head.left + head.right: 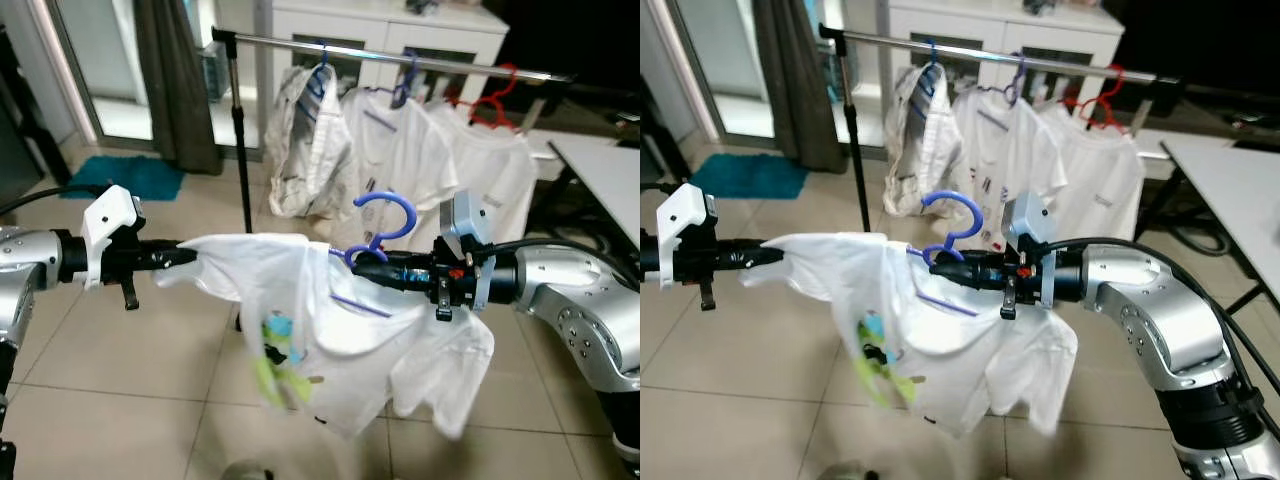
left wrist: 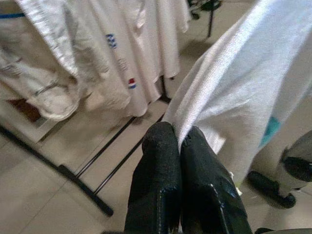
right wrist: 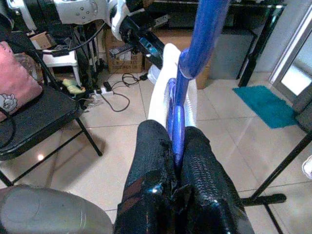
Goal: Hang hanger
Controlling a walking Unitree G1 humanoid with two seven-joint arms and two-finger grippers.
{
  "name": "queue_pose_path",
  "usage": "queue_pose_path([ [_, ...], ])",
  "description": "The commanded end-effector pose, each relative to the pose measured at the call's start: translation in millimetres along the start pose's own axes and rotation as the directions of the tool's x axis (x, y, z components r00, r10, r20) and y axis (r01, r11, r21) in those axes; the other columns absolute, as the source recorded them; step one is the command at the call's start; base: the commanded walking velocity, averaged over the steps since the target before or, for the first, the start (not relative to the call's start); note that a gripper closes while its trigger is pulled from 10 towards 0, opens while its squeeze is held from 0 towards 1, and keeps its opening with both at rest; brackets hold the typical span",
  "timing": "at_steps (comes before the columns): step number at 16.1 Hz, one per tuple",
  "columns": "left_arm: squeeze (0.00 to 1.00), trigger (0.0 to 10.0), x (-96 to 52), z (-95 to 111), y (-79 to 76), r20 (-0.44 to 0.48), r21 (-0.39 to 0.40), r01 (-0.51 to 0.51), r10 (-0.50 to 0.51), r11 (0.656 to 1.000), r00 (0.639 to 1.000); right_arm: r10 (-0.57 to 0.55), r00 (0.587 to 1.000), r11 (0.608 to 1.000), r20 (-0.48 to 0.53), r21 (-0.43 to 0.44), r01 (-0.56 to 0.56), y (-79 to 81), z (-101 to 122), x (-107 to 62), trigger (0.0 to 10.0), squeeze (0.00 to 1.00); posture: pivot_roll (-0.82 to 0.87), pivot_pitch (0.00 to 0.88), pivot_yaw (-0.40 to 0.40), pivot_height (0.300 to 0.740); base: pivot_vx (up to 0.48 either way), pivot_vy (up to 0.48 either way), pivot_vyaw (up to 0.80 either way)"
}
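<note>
A white T-shirt (image 1: 330,330) hung stretched between the two grippers in front of the clothes rail (image 1: 390,57), its soft fabric sagging in loose folds with a green and blue print low on its front. A blue plastic hanger (image 1: 385,222) sat in the shirt's neck, its curved hook standing clear above the collar and its thin bar showing through the cloth. The right gripper (image 1: 362,265) held this hanger, its two black textured fingers (image 3: 148,161) pressed together on the blue neck just below the hook, as the right wrist view showed. The left gripper (image 1: 190,255) was pinched tight on a fold at the end of the shirt's sleeve, with white fabric drawn out from between its rubbery black fingers (image 2: 158,161). Both silver arms reached in level from either side, so the shirt and hanger hung above the tiled floor (image 1: 120,400), near the rail but apart from it. The rail was a thin shiny metal bar on a black upright post (image 1: 242,150). Three white garments (image 1: 400,150) already hung from it, two on blue hangers and one on a red hanger (image 1: 490,100) toward the rail's right end. A white cabinet (image 1: 400,30) stood behind the rail, and a teal mat (image 1: 130,175) lay on the floor by a dark curtain (image 1: 175,80).
</note>
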State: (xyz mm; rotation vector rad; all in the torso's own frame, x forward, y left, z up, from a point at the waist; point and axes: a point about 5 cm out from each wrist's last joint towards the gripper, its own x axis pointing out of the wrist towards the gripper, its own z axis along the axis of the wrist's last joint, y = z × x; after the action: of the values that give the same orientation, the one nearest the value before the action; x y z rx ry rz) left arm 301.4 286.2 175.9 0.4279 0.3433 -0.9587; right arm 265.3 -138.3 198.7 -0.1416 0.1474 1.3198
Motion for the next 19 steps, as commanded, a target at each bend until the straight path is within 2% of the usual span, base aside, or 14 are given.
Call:
queue_pose_path([
  [1, 0.0, 0.0, -3.7, 4, 5.8, -0.015, 0.028, -0.038, 0.039, 0.999, 0.999, -0.006, 1.0, 1.0, 0.018, -0.03, 0.007, -0.5, 9, -4.2, 10.0, 0.0, -0.08, 0.0, -0.019, 0.74, 0.0, 0.0, 0.0],
  [6, 0.0, 0.0, -18.7, -13, 15.5, -0.107, 0.023, -0.151, 0.153, 0.988, 0.982, -0.014, 1.0, 0.999, 0.014, -0.029, 0.014, -1.2, 8, -5.5, 10.0, 0.0, -0.09, 0.0, -0.019, 0.74, 0.0, 0.0, 0.0],
  [13, 0.0, 0.0, -24.1, -26, 16.8, -0.17, 0.04, -0.198, 0.201, 0.979, 0.965, -0.014, 1.0, 0.999, 0.01, -0.032, 0.014, -3.0, 8, -5.9, 10.0, 0.0, -0.08, 0.0, -0.028, 0.74, 0.0, 0.0, 0.0],
  [16, 0.0, 0.0, -24.0, -27, 17.2, -0.158, 0.048, -0.218, 0.223, 0.975, 0.962, -0.014, 1.0, 0.999, 0.007, -0.031, 0.015, -3.3, 7, -4.8, 10.0, 0.0, -0.08, 0.0, -0.033, 0.74, 0.0, 0.0, 0.0],
  [17, 0.0, 10.0, -19.7, -24, 15.5, -0.097, 0.006, -0.21, 0.209, 0.978, 0.973, -0.026, 1.0, 0.999, -0.002, -0.031, 0.026, -4.4, 5, -4.1, 10.0, 0.0, -0.08, 0.0, -0.032, 0.74, 0.0, 0.0, 0.0],
  [18, 0.0, 10.0, -18.5, -23, 14.9, -0.08, 0.002, -0.208, 0.207, 0.978, 0.975, -0.031, 0.999, 0.999, -0.005, -0.031, 0.031, -4.8, 5, -4.0, 10.0, 0.0, -0.08, 0.0, -0.032, 0.74, 0.0, 0.0, 0.0],
  [19, 1.0, 10.0, -16.0, -20, 14.5, -0.036, -0.004, -0.219, 0.219, 0.976, 0.975, -0.04, 0.999, 0.999, -0.01, -0.019, 0.04, -5.2, 3, -4.4, 10.0, 0.0, -0.08, 0.0, -0.031, 0.74, 0.0, 0.0, 0.0],
])
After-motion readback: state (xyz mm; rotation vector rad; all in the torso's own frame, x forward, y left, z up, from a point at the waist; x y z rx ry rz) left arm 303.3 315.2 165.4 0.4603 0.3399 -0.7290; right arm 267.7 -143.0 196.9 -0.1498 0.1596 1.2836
